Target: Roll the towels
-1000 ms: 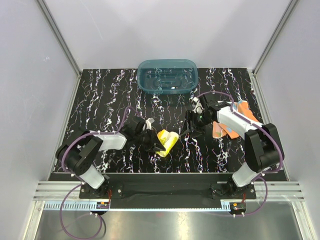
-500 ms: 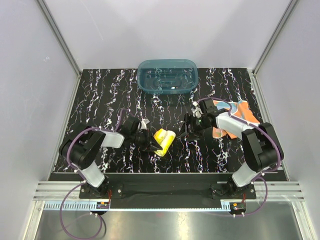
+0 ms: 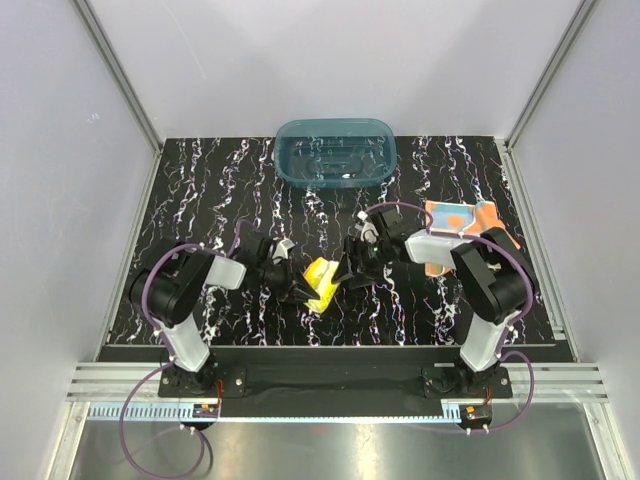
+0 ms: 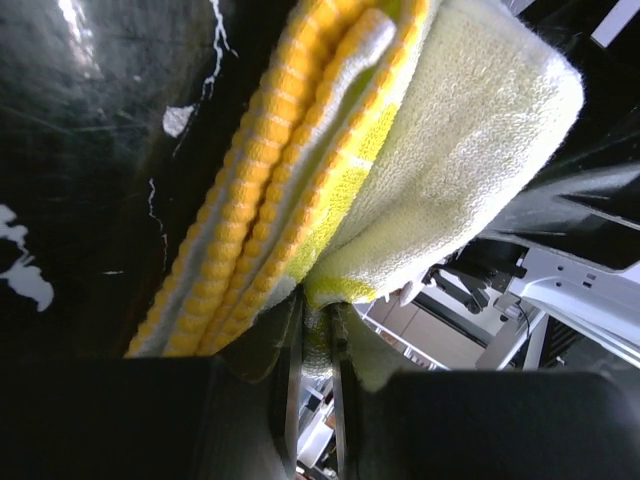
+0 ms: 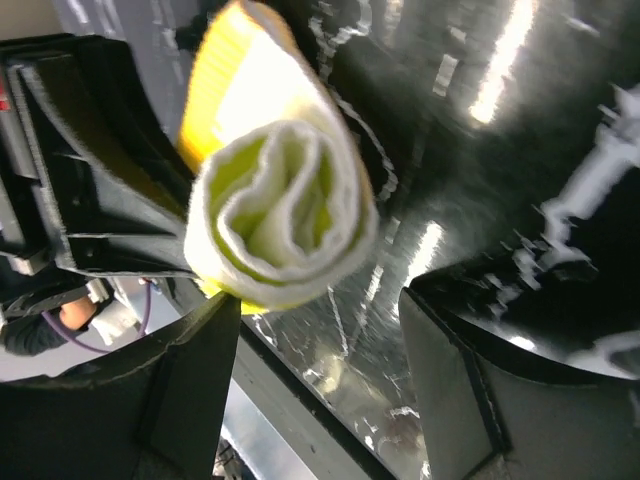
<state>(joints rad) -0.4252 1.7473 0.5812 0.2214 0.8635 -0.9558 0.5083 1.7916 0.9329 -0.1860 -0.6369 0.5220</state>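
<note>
Towels: yellow towel (image 3: 322,283) rolled and pinched, orange towel (image 3: 450,217) lying at the right

The yellow towel sits near the front middle of the black, white-veined counter (image 3: 200,210), wound into a loose roll. In the right wrist view its open end faces the camera, with pale layers curled inside a yellow outer wrap. The left pincer (image 3: 300,290) reaches in from the left, its fingers pressed together on the towel. The left wrist view shows a fold of the cloth caught in the narrow slit between them, and ribbed yellow edges running away above. The right pincer (image 3: 350,268) is just beside the roll on its right side. Its fingers are spread wide and hold nothing, and the roll's end lies in front of the gap. The orange towel lies on the right of the counter, partly under the right arm and well apart from the roll. A teal tub (image 3: 335,152) stands at the back middle of the counter
</note>
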